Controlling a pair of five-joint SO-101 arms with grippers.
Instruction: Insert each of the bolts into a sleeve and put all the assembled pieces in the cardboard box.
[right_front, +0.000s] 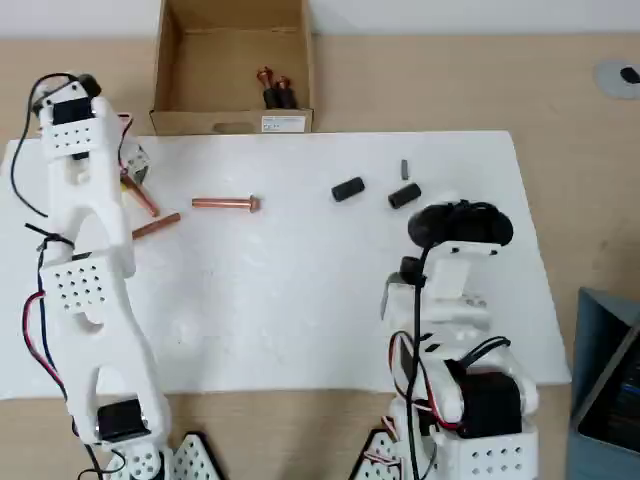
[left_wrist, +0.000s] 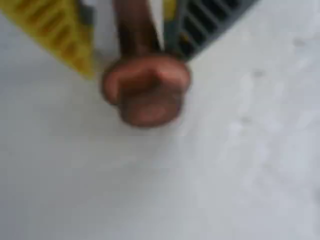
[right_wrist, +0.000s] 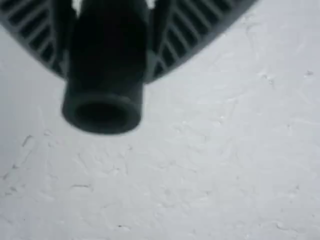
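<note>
Presently left gripper (left_wrist: 135, 30) clamps bolt (left_wrist: 146, 92); right gripper (right_wrist: 107, 30), sleeve (right_wrist: 102, 100).

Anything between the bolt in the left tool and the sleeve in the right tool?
Yes. On the white foam mat between the arms lie a loose copper bolt, a black cylindrical sleeve and a second black sleeve.

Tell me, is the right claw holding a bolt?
No, the right claw is shut on a black sleeve, its hollow end facing the wrist camera.
</note>
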